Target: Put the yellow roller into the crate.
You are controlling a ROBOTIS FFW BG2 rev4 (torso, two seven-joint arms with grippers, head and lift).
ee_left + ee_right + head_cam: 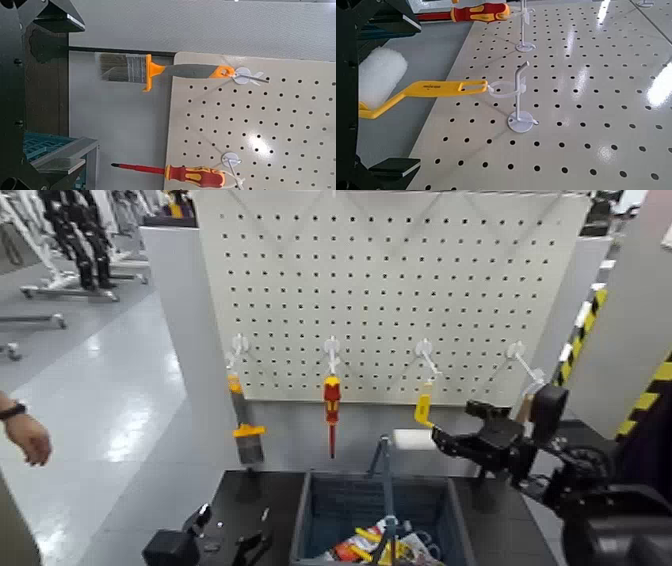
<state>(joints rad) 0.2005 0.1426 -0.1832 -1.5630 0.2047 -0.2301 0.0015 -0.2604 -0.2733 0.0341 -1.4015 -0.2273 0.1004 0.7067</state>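
Roller (424,404) hangs from its hook (520,99), just beyond the right gripper's (452,420) parted fingers, its sleeve near one tip. Open space separates it from the screwdriver (332,402). Crate (456,520) sits lower; left gripper (235,528), fingers apart, beside it.

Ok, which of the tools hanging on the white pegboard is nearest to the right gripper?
The yellow-handled paint roller with white sleeve; the red-and-yellow screwdriver hangs farther left.

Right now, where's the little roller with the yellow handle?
In the head view, the white-sleeved yellow paint roller hangs right of the red-and-yellow screwdriver, beside the open right claw.
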